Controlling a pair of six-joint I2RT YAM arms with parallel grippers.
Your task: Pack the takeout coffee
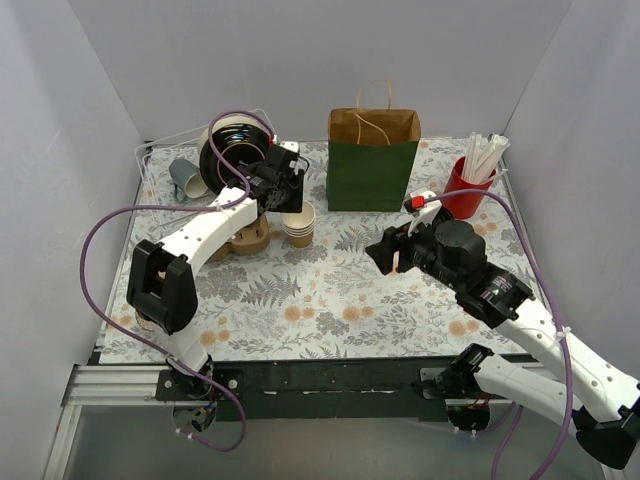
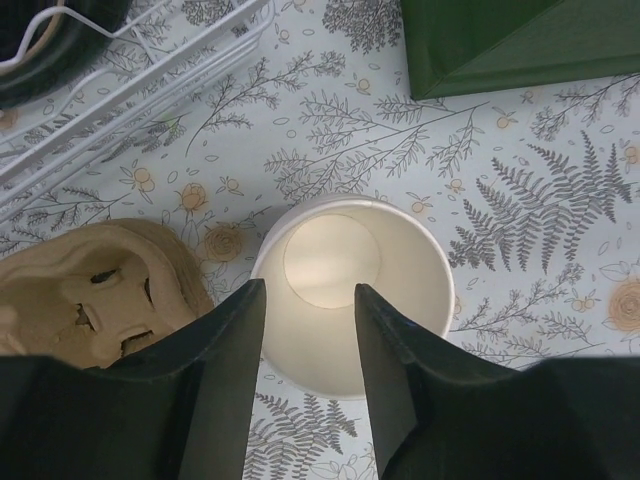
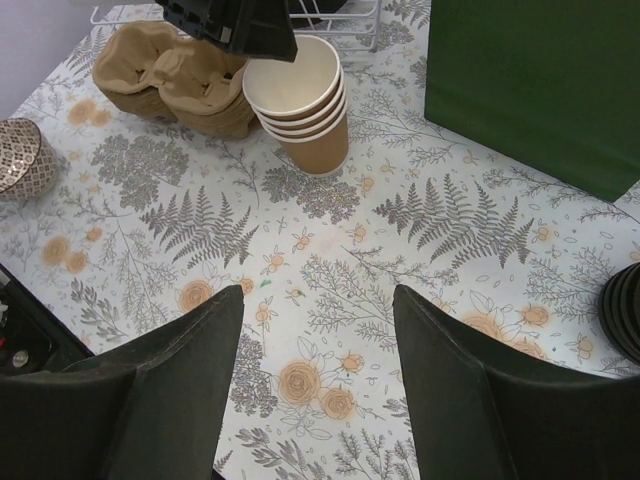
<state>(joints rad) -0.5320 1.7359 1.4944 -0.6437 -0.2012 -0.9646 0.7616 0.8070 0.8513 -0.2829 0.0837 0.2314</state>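
The table is covered by a pale cloth printed with ferns and flowers point(image 1: 330, 300). Two white arms are bolted at its near edge. The left arm point(image 1: 215, 235) is stretched to the far left part, and the right arm point(image 1: 540, 330) is bent over the right part.

A tall paper bag, green below and brown at the open top point(image 1: 372, 175), is stood upright at the far middle. A white wire rack point(image 2: 130, 90) is placed at the far left, and round black dishes point(image 1: 225, 160) are kept in it. A stack of brown pulp cup carriers point(image 3: 170, 75) is laid in front of the rack. A red cup filled with white wrapped straws point(image 1: 462, 195) is set right of the bag.

A stack of lidless tan paper cups with white insides point(image 1: 299, 225) is stood just beside the carriers. The left gripper point(image 2: 310, 290) is held directly above this stack. Its jaws are parted, and nothing is clamped between them. The right gripper point(image 3: 318, 292) is held over bare cloth, near the bag and well apart from the stack. Its jaws are spread wide and nothing is grasped.

The takeout coffee cannot be made out in any view. A dark ribbed round object point(image 3: 625, 310) is cut by the edge of the right wrist view, and it cannot be told what it is.
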